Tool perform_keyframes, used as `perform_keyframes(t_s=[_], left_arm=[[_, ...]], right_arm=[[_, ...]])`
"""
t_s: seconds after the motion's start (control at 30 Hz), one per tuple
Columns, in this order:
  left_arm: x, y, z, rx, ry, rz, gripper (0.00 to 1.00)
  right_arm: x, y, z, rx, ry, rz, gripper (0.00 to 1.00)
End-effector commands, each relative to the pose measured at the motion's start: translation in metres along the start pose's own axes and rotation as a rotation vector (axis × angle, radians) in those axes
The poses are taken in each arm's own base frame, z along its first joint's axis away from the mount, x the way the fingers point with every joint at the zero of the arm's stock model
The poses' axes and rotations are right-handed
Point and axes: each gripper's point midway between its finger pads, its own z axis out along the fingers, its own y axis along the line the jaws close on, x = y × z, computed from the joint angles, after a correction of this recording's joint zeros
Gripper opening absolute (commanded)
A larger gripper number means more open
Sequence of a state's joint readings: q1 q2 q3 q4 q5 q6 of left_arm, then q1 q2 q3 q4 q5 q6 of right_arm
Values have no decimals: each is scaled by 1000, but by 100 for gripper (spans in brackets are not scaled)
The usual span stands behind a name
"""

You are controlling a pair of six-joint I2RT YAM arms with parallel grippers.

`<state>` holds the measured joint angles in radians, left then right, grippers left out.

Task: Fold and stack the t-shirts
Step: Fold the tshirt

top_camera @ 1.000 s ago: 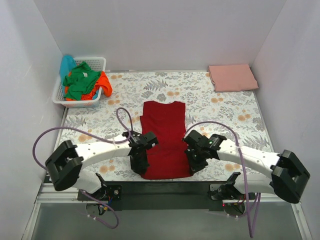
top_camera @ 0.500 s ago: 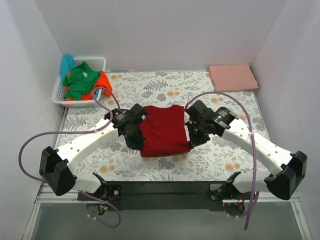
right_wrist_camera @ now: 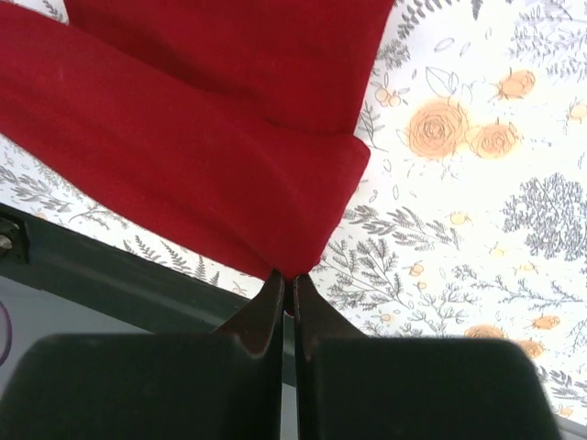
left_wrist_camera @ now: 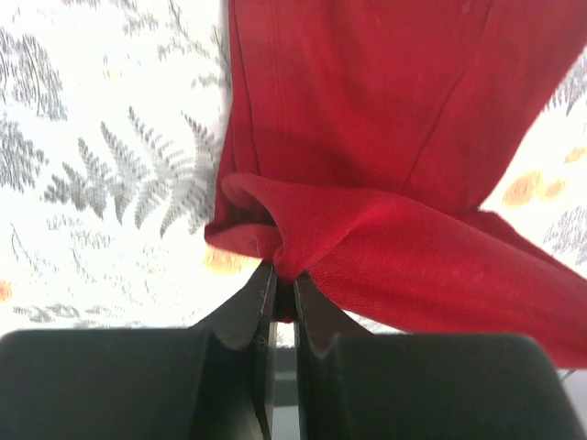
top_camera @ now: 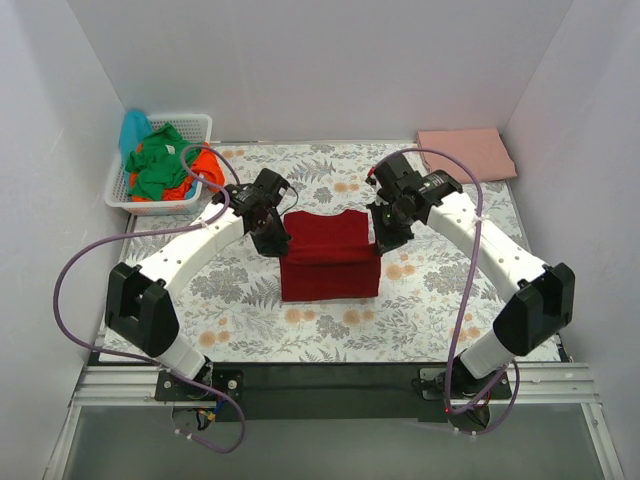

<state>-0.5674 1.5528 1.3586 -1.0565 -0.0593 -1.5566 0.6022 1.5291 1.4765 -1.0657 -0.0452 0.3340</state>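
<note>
Dark red soft cloth t-shirt (top_camera: pixel 330 265), doubled over on itself.
Left gripper (left_wrist_camera: pixel 284 291) and right gripper (right_wrist_camera: pixel 287 286) each pinch a bunched corner; cloth drapes between them.

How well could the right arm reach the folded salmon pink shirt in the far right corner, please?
Probably not yet: nothing blocks the pink shirt, but the right gripper is shut on the dark red t-shirt.
</note>
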Motion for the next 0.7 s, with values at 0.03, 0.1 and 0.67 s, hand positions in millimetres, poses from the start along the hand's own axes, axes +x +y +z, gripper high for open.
perform_keyframes(t_s=[0.03, 0.1, 0.67], left_arm=[[-40, 0, 9, 12, -66, -5, 0], [-47, -2, 15, 23, -61, -8, 0], [-117, -4, 133, 24, -115, -16, 0]], right_arm=[[-35, -1, -1, -34, -36, -37, 1], [-45, -2, 3, -36, -37, -35, 1], [-107, -64, 112, -51, -24, 99, 1]])
